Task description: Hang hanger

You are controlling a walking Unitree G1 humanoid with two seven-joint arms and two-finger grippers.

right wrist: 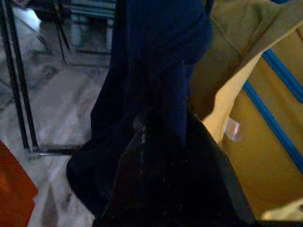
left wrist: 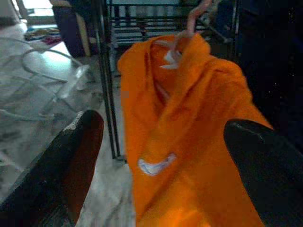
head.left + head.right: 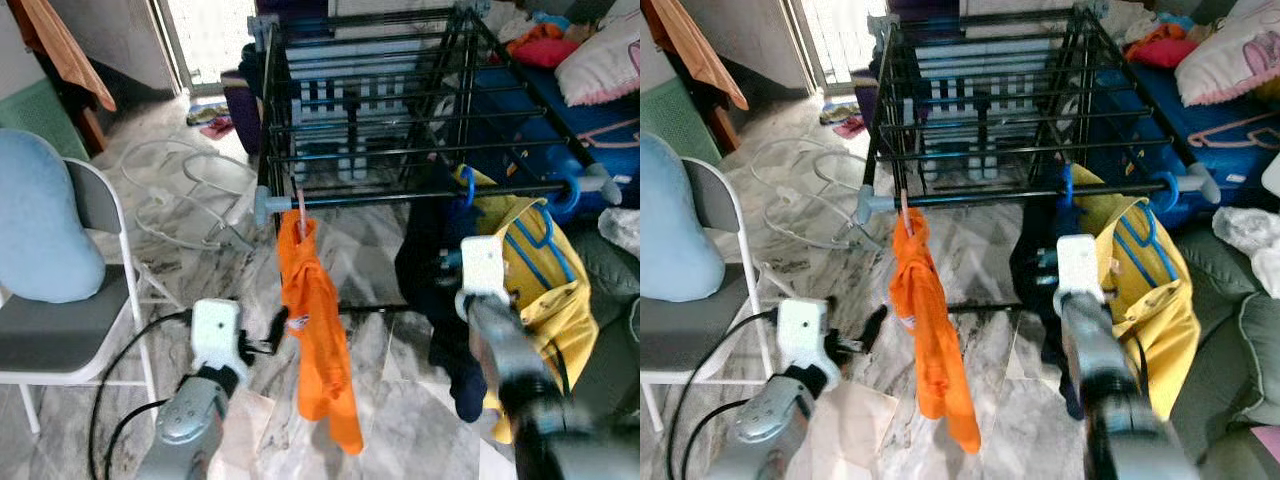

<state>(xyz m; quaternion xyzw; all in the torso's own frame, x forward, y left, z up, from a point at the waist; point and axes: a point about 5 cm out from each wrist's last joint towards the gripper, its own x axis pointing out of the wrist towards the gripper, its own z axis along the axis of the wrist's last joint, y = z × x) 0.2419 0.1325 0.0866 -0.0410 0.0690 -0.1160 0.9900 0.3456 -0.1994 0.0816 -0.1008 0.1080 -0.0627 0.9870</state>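
1. A black drying rack stands on the marble floor.
2. A pink hanger hooks over the rack's front rail and carries an orange shirt.
3. The left gripper is raised just beside the orange shirt; its two black fingers are spread apart, with the shirt showing between them and nothing pinched.
4. The right gripper is raised against a dark blue garment hanging from the same rail; whether its fingers are spread or pressed together cannot be told.
5. A yellow shirt on a blue hanger hangs beside the dark garment.
6. A folding chair stands to the left.
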